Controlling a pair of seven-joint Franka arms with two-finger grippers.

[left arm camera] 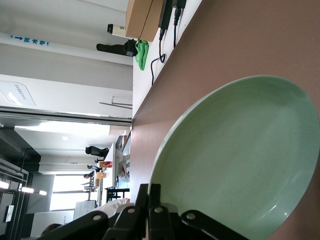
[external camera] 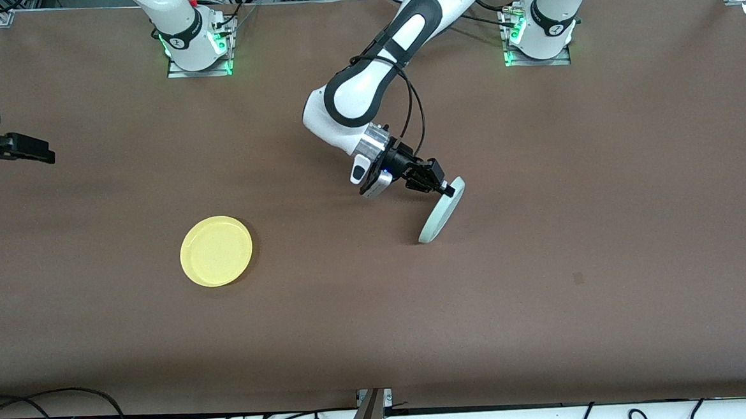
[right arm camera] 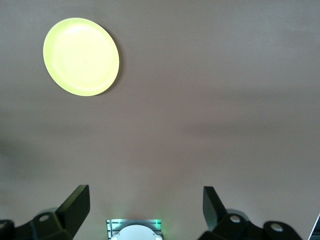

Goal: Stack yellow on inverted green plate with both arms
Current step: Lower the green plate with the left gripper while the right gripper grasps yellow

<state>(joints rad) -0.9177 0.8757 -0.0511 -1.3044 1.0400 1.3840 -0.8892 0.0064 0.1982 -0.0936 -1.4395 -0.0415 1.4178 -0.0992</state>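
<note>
green plate: tipped up on edge on the table, its upper rim pinched by the left gripper, whose fingers are closed on it, hollow face toward the wrist camera; judged mid-flip, inversion not yet complete. yellow plate: flat, rim up, untouched, well apart from the left gripper toward the right arm's end of the table; stacking is still to do. right gripper: fingers wide apart, holding nothing, raised over bare table with the yellow plate well ahead of it, moving.

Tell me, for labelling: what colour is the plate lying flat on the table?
Plain yellow round plate, clearest in the front view.
</note>
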